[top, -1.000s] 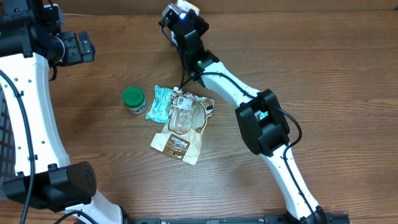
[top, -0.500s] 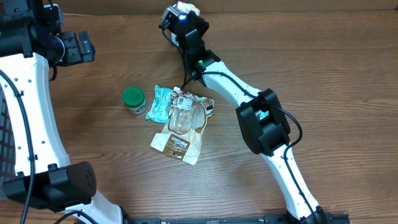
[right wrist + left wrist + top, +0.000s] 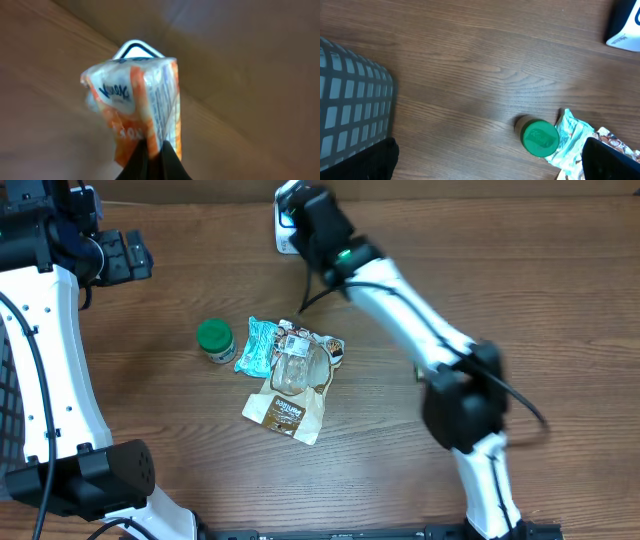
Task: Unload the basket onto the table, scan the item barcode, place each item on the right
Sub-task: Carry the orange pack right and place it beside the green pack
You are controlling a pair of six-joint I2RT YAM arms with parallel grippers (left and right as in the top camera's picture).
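Right gripper point(image 3: 152, 149) clenched on orange-and-white packet point(image 3: 134, 102), held upright at far edge of surface point(image 3: 560, 290).
Packet print: blue wordmark, too blurred to read; fine text down one side. White block with blue rounded outline point(image 3: 134, 44) just behind it. Left gripper point(image 3: 128, 257) spread wide, empty, well apart. Green-lidded jar point(image 3: 214, 338), teal wrapper point(image 3: 260, 345), brown pouch point(image 3: 288, 402) mid-surface; labels illegible.

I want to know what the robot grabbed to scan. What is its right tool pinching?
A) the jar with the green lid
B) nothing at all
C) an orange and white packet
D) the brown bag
C: in the right wrist view the right tool is shut on the bottom edge of the orange and white packet, while the green-lidded jar stands apart from it.
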